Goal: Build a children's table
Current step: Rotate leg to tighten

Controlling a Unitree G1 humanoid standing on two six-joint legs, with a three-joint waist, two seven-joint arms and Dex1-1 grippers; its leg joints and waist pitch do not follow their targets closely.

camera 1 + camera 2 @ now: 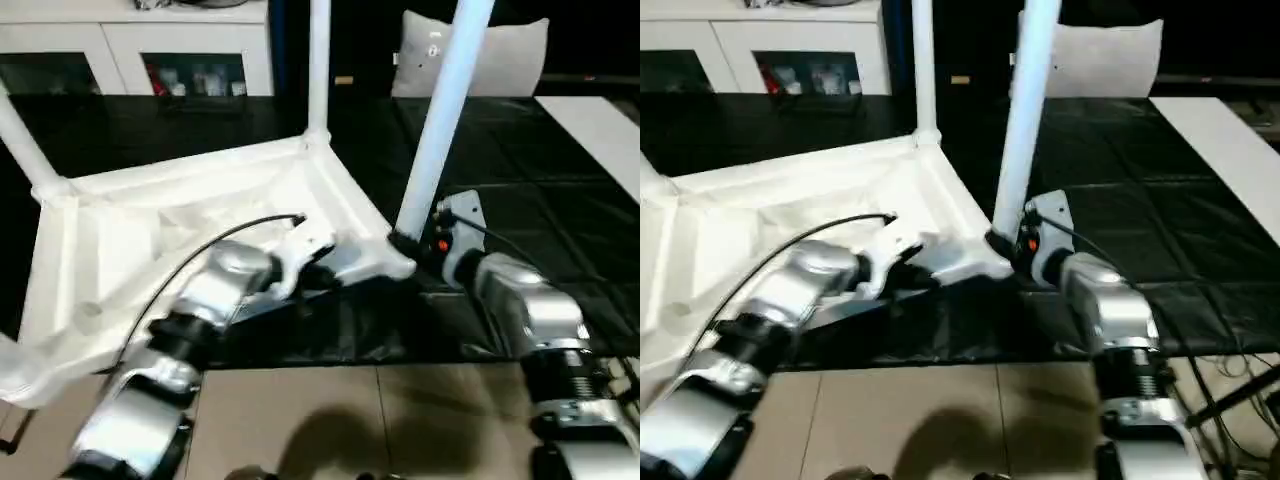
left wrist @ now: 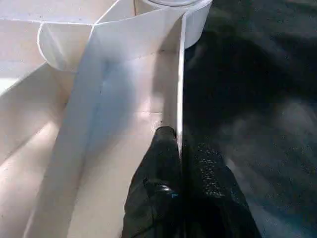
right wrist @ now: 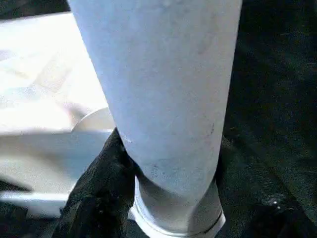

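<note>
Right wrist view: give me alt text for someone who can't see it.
The right gripper clasps a white table leg near its base, a black finger pressing each side. Behind lies the white table top on a black mat.

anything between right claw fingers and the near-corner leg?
Nothing. In the right wrist view the right claw fingers press straight onto the leg above its corner socket.

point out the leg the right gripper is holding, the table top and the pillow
leg (image 1: 440, 130), left eye view, mid shaft
table top (image 1: 110, 240), left eye view, ribbed underside
pillow (image 1: 510, 60), left eye view, right half
</note>
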